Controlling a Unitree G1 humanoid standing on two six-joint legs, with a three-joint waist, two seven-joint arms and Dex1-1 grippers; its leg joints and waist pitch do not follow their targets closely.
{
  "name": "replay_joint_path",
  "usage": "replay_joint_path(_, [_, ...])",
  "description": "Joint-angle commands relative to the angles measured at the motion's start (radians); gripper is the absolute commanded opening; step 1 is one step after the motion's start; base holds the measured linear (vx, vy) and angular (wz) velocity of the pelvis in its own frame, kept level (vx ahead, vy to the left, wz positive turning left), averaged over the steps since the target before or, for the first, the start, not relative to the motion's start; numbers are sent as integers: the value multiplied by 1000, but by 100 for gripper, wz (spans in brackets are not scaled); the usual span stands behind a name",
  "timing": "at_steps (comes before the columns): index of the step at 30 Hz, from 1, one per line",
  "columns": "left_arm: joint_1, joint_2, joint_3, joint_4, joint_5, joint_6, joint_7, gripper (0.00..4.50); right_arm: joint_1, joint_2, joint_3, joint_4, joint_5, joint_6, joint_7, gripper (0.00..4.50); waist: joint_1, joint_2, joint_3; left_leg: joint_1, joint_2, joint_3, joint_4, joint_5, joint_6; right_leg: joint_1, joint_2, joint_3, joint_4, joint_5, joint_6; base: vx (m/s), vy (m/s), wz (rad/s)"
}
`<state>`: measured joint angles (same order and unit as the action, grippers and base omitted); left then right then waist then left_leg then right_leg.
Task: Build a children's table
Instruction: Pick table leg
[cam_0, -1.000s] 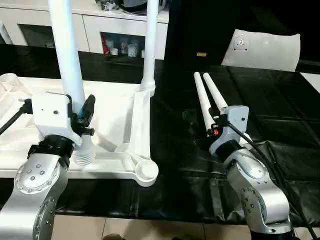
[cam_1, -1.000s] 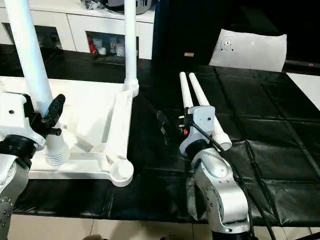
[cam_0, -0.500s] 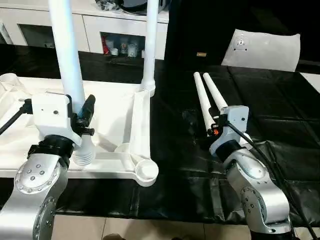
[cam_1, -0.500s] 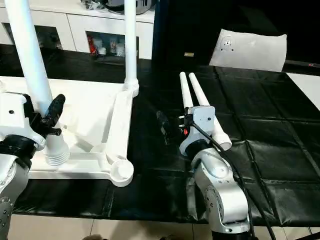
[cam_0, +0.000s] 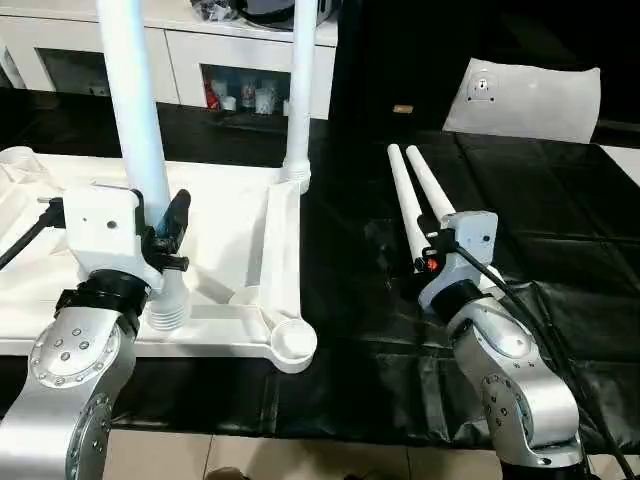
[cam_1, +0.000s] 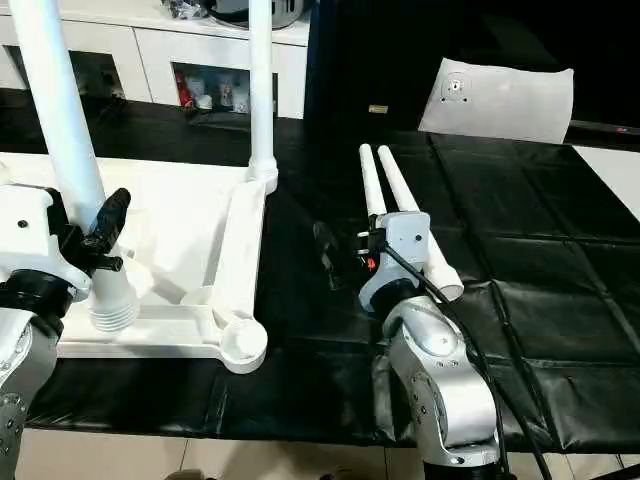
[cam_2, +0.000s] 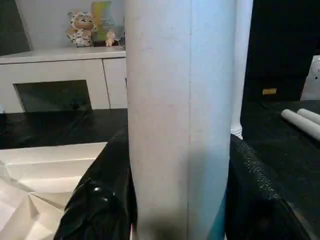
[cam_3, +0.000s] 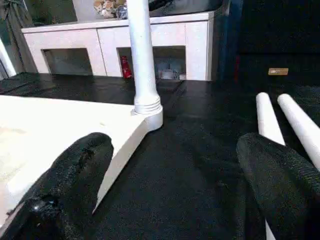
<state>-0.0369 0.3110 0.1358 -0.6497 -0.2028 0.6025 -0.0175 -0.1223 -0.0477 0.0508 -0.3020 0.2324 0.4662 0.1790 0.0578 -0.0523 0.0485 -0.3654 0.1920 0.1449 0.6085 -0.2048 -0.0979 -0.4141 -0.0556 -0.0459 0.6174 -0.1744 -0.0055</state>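
The children's table's white square top (cam_0: 235, 235) lies underside up on the left of the black mat. One white leg (cam_0: 300, 100) stands upright in its far right corner socket. My left gripper (cam_2: 175, 200) is shut on a second leg (cam_0: 140, 150), held upright with its threaded end (cam_0: 168, 315) low over the top's near rim, left of the empty near right socket (cam_0: 293, 343). Two more legs (cam_0: 418, 195) lie side by side on the mat. My right gripper (cam_3: 170, 190) stands open just left of them, with nothing between its fingers (cam_3: 65, 185).
A white cabinet (cam_0: 190, 50) with dark openings runs along the back. A white panel like a chair back stands at the far right. The black mat (cam_0: 540, 220) covers the work surface up to its front edge, with floor below.
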Motion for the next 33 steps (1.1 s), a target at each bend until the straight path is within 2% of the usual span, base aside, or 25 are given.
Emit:
replay_joint_path(1, [5,0,3,-8,-2,-5,2,186,-13,-1,-3,3,-3,1,-8,437,0,15,-54,-2,15,2,-76,-198,-29,49,-48,39,-73,-267,-46,0,0,0])
replay_joint_path(33, [5,0,3,-8,-2,-5,2,186,-13,-1,-3,3,-3,1,-8,437,0,16,-54,-1,15,2,-76,-199,-29,48,-48,39,-72,-263,-49,0,0,0])
